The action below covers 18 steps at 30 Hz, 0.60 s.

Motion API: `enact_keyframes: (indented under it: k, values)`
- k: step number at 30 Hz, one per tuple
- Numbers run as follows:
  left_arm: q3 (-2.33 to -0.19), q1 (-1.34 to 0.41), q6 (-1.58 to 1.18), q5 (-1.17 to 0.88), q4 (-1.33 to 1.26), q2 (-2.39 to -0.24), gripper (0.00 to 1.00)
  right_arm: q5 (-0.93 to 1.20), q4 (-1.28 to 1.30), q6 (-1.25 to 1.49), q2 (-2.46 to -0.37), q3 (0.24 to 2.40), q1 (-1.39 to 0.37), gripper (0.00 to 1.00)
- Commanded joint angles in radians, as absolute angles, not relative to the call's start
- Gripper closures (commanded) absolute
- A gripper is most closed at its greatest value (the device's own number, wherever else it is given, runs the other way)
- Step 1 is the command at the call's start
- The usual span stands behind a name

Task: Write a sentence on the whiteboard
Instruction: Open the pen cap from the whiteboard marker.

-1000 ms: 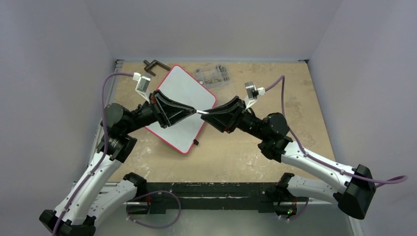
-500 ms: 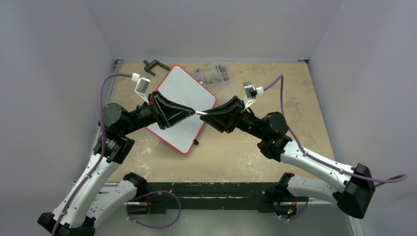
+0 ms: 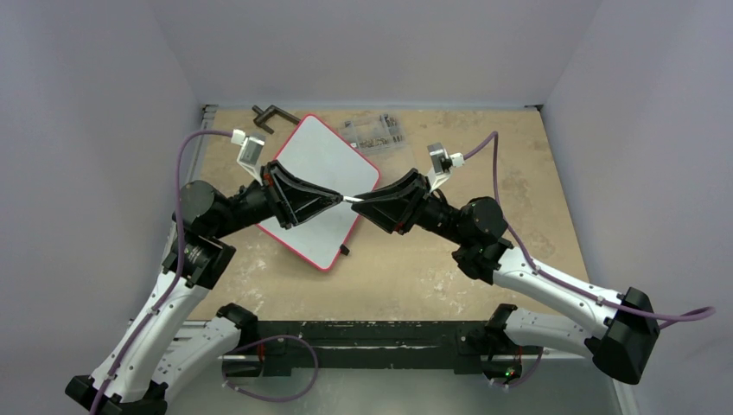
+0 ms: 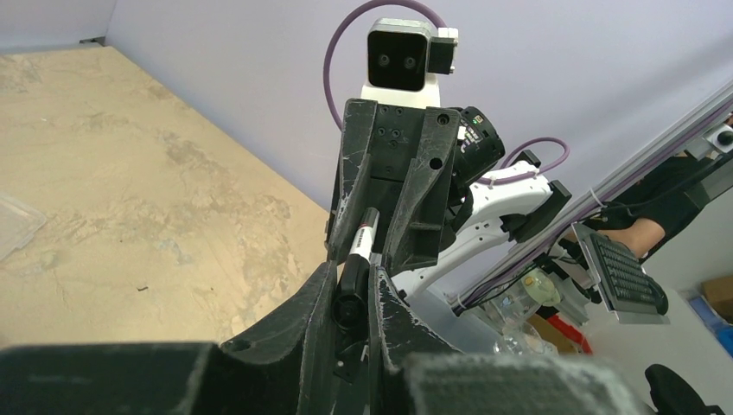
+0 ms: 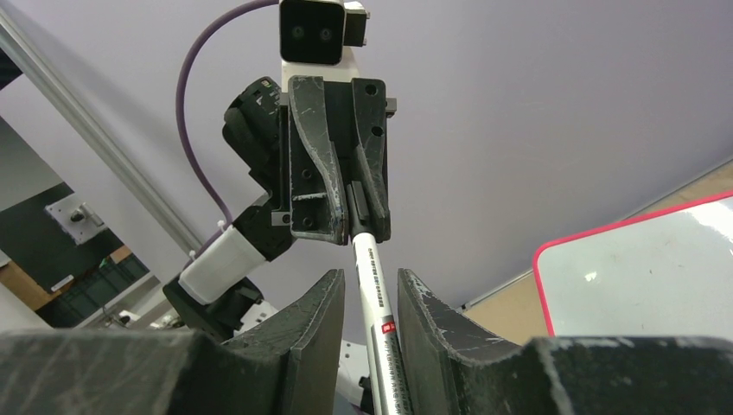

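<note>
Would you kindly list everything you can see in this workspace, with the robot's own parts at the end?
whiteboard: one, white with a red rim, lying at an angle left of the table's centre; no writing visible on it.
marker: one, white barrel with a black end, held in the air between both grippers over the board's right edge.
clear box: one, transparent, holding small parts, at the far edge beyond the board.
clamp-like tool: one, dark, near the far-left corner.
table: one, tan.
left gripper: one, black, shut on the marker's black end.
right gripper: one, black, slightly open around the white barrel.
</note>
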<state>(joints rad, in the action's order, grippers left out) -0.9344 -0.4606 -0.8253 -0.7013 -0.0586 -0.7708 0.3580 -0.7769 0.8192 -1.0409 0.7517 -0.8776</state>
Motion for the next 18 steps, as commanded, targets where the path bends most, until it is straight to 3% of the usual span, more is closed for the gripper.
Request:
enact_keyframes:
  k: [1,18]
  values:
    - [-0.944,-0.460,-0.767,-0.646,-0.002,-0.773,1.00,0.381,-0.873,0.818,-1.012,0.801,-0.881,0.71]
    - [-0.922,-0.460,-0.749,-0.635,-0.002,-0.781,1.00,0.396,-0.907,0.828,-1.035,0.805,-0.881,0.83]
